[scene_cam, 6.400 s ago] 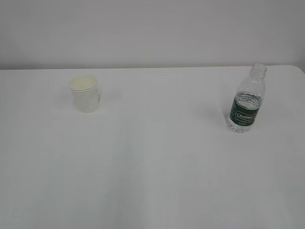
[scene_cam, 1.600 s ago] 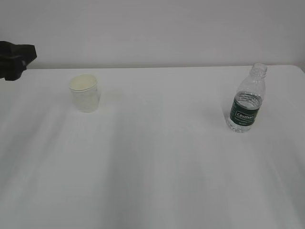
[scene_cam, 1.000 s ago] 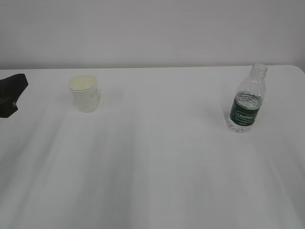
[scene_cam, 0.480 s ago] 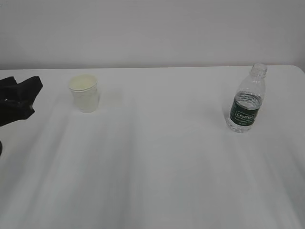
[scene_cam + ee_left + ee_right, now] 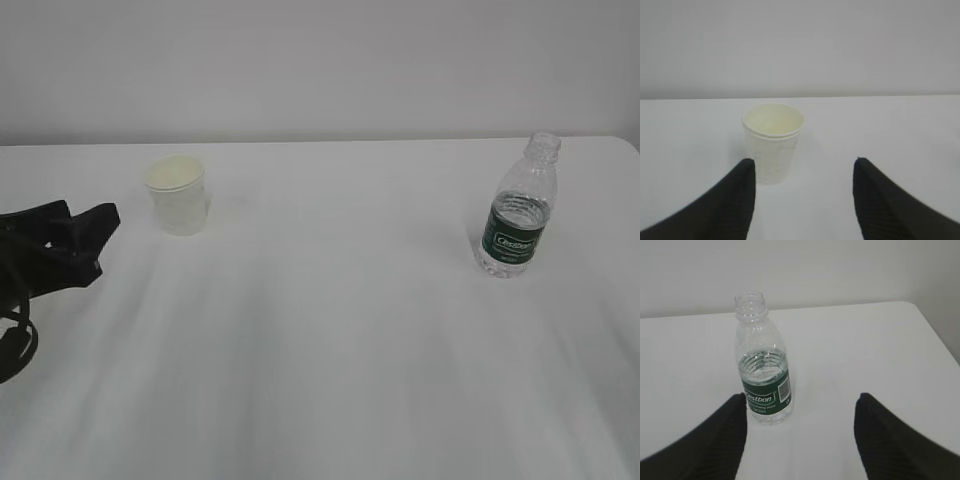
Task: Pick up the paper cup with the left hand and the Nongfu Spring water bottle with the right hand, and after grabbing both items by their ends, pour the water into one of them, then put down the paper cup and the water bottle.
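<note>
White paper cup (image 5: 178, 197) with a cream-yellow inside at upper left. Clear ribbed bottle (image 5: 517, 209) with a dark green label and white lettering at right. Black left end effector (image 5: 85, 235); white tabletop (image 5: 330, 340).

left hand (image 5: 85, 232) — frame-cropped arm

A bare test setup, like a lab: a plain white table (image 5: 330, 350) against a blank pale wall (image 5: 320, 60), with robot arms working.
</note>
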